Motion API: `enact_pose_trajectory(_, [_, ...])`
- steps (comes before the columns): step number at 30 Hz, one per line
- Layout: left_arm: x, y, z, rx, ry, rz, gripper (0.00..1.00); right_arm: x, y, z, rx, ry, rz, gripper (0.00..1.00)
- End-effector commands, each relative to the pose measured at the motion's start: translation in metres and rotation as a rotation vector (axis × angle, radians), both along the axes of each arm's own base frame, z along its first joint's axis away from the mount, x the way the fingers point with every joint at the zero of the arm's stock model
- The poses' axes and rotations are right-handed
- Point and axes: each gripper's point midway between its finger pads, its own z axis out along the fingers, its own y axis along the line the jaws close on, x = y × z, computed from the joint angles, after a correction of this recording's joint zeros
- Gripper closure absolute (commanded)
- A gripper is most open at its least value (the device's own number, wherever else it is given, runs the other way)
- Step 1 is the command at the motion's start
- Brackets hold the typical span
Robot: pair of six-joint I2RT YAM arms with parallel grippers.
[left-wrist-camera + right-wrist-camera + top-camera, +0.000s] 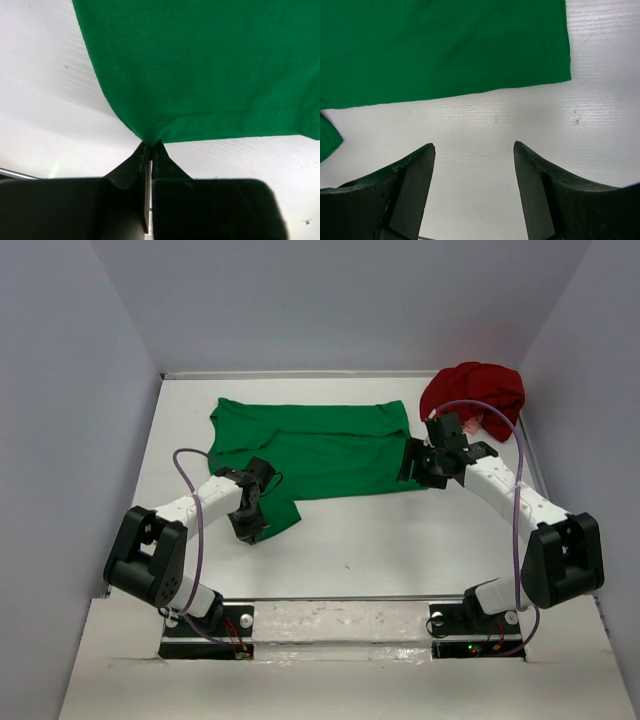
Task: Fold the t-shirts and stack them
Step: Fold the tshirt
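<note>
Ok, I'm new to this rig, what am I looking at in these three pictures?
The left arm and right arm are robots bolted at the near edge of a white table. The overhead picture shows both; the other two come from wrist cameras. A green t-shirt lies spread on the table; a dark red t-shirt sits crumpled at the far right. The left gripper pinches the green one's hem; the right gripper is open, empty, over bare table beside it.
</note>
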Motion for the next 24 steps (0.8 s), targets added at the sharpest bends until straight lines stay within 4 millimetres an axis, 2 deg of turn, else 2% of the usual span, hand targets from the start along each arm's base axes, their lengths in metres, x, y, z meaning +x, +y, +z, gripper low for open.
enact_pose_trajectory(1, [-0.003, 0.001, 0.013, -0.018, -0.014, 0.003, 1.0, 0.009, -0.008, -0.007, -0.02, -0.018, -0.073, 0.33])
enact_pose_trajectory(6, [-0.002, -0.001, 0.016, -0.024, -0.015, -0.005, 1.0, 0.011, -0.019, -0.023, -0.064, 0.018, -0.111, 0.36])
enact_pose_trajectory(8, [0.0, 0.0, 0.017, -0.022, -0.019, -0.003, 1.0, 0.015, -0.031, -0.028, -0.075, 0.026, -0.148, 0.42])
enact_pose_trajectory(13, [0.001, 0.001, 0.017, -0.013, -0.017, -0.01, 1.0, 0.02, -0.049, -0.038, -0.068, 0.05, -0.193, 0.52])
enact_pose_trajectory(16, [0.001, 0.002, 0.016, -0.007, -0.015, -0.017, 1.0, 0.018, -0.055, -0.044, -0.056, 0.064, -0.198, 0.52])
enact_pose_trajectory(20, [0.002, 0.0, 0.014, -0.011, -0.012, -0.024, 1.0, 0.017, -0.054, -0.047, -0.058, 0.065, -0.176, 0.5])
enact_pose_trajectory(24, [0.002, 0.0, 0.011, -0.011, -0.007, -0.024, 1.0, 0.017, -0.056, -0.052, -0.056, 0.078, -0.171, 0.44])
